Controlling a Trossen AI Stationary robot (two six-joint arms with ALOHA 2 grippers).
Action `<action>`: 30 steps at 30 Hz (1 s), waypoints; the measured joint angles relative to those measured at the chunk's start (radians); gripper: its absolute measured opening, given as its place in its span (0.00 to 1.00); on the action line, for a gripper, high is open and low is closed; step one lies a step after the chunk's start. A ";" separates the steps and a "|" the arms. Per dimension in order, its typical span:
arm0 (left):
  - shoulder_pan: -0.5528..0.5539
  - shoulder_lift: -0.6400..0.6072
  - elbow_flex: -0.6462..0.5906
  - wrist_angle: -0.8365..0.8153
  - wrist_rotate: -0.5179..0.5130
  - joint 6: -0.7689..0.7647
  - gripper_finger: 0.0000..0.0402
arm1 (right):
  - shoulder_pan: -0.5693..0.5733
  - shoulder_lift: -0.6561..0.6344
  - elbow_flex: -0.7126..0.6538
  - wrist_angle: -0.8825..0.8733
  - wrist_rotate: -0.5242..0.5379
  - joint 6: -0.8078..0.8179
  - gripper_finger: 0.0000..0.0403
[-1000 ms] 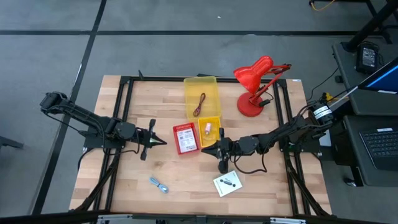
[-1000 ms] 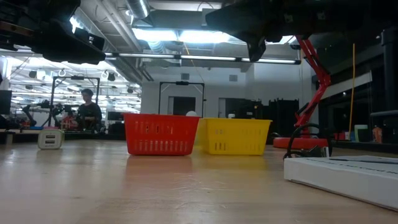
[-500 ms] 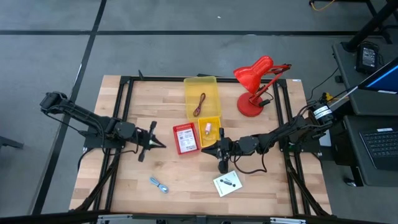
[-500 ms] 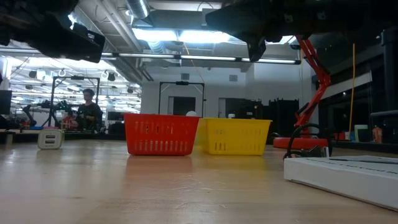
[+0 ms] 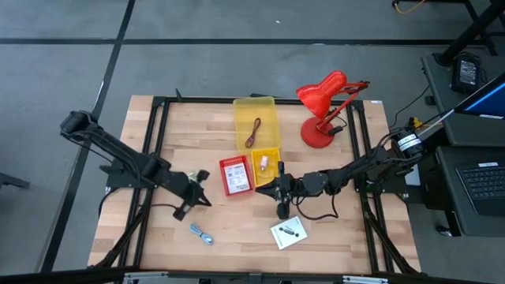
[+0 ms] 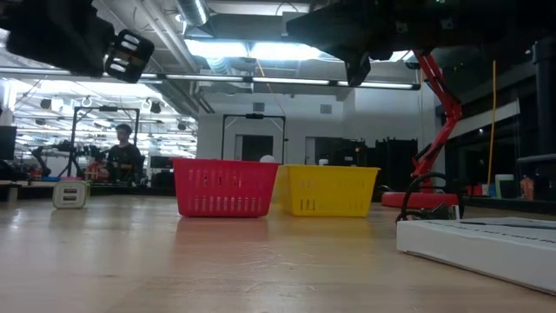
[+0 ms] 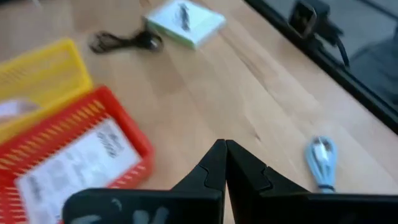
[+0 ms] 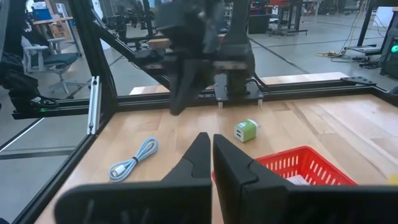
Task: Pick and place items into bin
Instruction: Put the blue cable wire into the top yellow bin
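Note:
My left gripper (image 5: 197,197) hangs shut above the table between the red basket (image 5: 235,175) and a blue-and-silver cable (image 5: 202,233), which lies flat near the near edge (image 7: 321,165). My right gripper (image 5: 276,190) is shut too, hovering by the small yellow basket (image 5: 266,164). A white printed packet (image 5: 234,175) lies in the red basket. A second white packet (image 5: 289,231) lies on the table, with a black cable (image 5: 284,210) beside it. The dark red cord (image 5: 252,131) lies in the large yellow bin (image 5: 256,106). A small green-and-white block (image 8: 246,130) stands on the table.
The red desk lamp (image 5: 323,106) stands at the far right of the table. A black frame rail (image 5: 158,150) runs along the table's sides. Bare wood shows at the near left (image 5: 150,237). A person (image 6: 123,155) sits in the room beyond the table.
My left arm has swung toward the table's near edge and turned, so its shut gripper now points at bare table between the red basket and the blue-and-silver cable. My right arm and all the objects have stayed where they were.

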 joint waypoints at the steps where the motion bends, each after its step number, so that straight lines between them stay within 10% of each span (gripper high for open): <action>1: -0.014 0.028 0.023 -0.021 0.000 -0.012 0.00 | 0.000 0.000 0.000 0.000 0.000 0.000 0.00; 18: -0.205 0.376 0.331 -0.305 0.004 -0.262 0.02 | 0.000 0.000 0.000 -0.002 0.000 -0.027 0.00; 30: -0.268 0.414 0.353 -0.295 -0.051 -0.430 0.25 | 0.000 0.000 0.000 -0.076 0.000 -0.031 0.00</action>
